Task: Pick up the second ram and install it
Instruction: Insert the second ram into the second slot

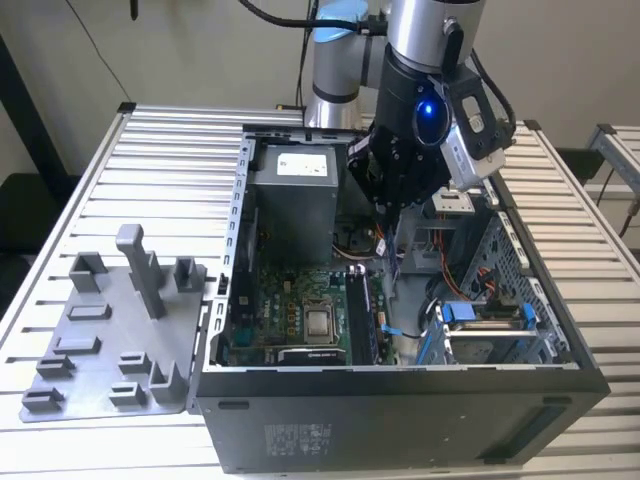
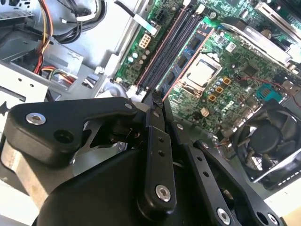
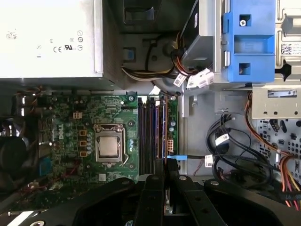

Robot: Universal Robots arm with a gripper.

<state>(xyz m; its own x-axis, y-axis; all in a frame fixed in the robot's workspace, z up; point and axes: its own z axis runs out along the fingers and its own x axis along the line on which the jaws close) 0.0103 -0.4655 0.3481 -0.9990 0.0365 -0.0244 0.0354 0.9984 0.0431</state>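
My gripper (image 1: 388, 215) hangs inside the open computer case (image 1: 400, 400), above the motherboard (image 1: 290, 310). Its black fingers (image 3: 153, 193) are shut on the second ram (image 3: 165, 136), a thin dark stick seen edge-on. The ram runs along the memory slots (image 3: 150, 134), over their outer side, next to the bare metal floor of the case. In the exterior view the ram (image 1: 384, 245) points down from the fingertips, short of the board. In the second wrist view the fingertips (image 2: 157, 106) meet just before the slots (image 2: 167, 47).
The grey power supply (image 1: 295, 190) sits behind the slots, and the processor socket (image 3: 109, 146) beside them. A blue drive bracket (image 3: 247, 37) and loose cables (image 3: 235, 155) lie on the other side. A grey fixture plate (image 1: 110, 340) rests on the table at the exterior view's left.
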